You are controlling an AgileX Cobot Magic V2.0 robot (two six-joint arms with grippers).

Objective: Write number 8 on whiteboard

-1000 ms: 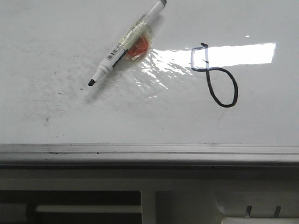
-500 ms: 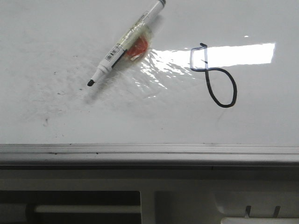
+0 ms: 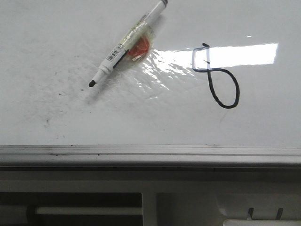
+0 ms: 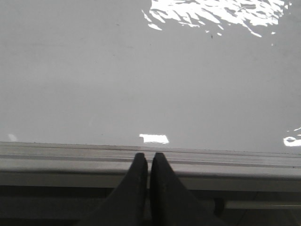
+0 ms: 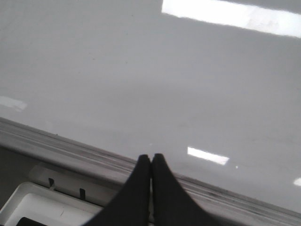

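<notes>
We find the thin black marker-drawn number 8 point(image 3: 217, 75) complete on the glossy white whiteboard point(image 3: 56, 113); the white, black-tipped marker pen point(image 3: 127, 44) lies discarded, and the left gripper point(image 4: 149, 159) and right gripper point(image 5: 151, 160) sit closed and empty at the rail, apparently parked.

Left gripper point(image 4: 149, 162): fingers are pressing together tip to tip, with nothing between them, and are sitting over the whiteboard's edge rail point(image 4: 70, 157). Right gripper point(image 5: 151, 162): fingers are likewise meeting along their length, gripping nothing, with the tips sitting just at that same rail. Neither arm is appearing in the front view.
</notes>
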